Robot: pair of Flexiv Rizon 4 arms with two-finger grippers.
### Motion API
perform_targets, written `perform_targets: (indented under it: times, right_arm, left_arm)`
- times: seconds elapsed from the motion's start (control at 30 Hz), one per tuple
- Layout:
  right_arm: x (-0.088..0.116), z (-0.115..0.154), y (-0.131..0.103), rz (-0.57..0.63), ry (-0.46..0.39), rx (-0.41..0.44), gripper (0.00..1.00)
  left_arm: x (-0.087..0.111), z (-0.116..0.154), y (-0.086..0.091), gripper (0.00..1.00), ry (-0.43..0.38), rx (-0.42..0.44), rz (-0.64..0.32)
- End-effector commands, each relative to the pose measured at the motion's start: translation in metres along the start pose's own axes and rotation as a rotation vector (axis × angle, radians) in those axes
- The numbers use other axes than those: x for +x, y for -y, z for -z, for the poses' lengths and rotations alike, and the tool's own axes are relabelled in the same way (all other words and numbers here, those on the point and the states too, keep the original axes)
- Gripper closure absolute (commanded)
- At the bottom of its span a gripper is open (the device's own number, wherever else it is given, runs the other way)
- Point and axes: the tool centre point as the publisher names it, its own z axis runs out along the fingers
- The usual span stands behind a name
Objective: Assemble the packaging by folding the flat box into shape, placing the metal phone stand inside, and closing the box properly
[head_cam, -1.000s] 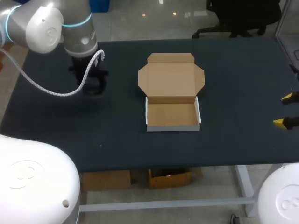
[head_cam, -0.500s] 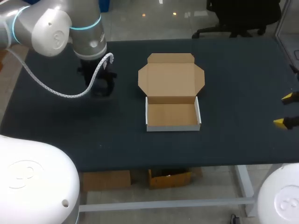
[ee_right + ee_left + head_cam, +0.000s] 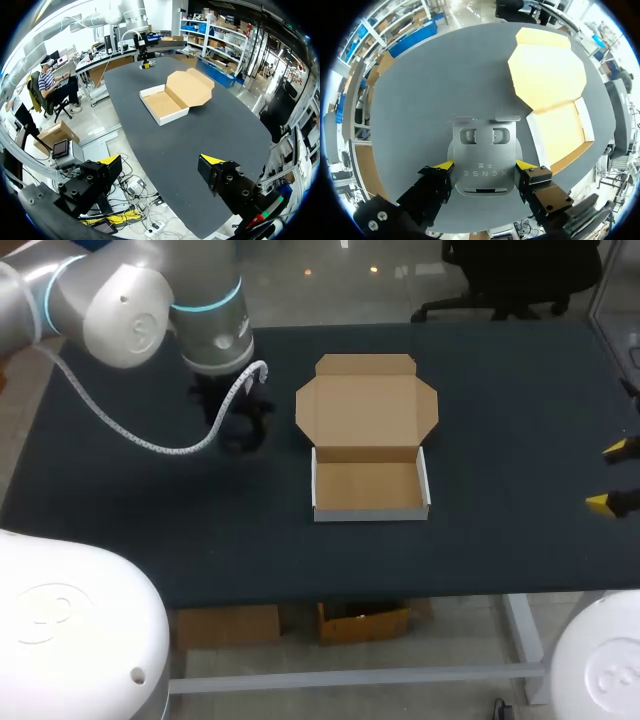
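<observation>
Left gripper (image 3: 483,166) grips the stand (image 3: 481,147) by both sides, held level, ready to drop into the box (image 3: 370,511). The box sits open just to its right, lid laid back on the far side. Right gripper (image 3: 161,167) waits wide, far right. Since earlier, the left gripper has moved right toward the box.

My left gripper (image 3: 238,430) hangs low over the table (image 3: 120,500), just left of the open box (image 3: 368,487); my right gripper (image 3: 609,476) is at the table's right edge.
</observation>
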Motion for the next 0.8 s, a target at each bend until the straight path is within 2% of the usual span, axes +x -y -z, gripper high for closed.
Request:
perform_targets:
  times: [0.03,0.8]
  right_arm:
    - [0.0,0.001,0.0,0.001,-0.001,-0.003,0.0]
    - [0.0,0.001,0.0,0.001,-0.001,-0.003,0.0]
  left_arm:
    - [0.013,0.005,-0.001,1.0,0.014,0.006,-0.009]
    - [0.09,0.004,-0.006,1.0,-0.006,0.023,-0.166]
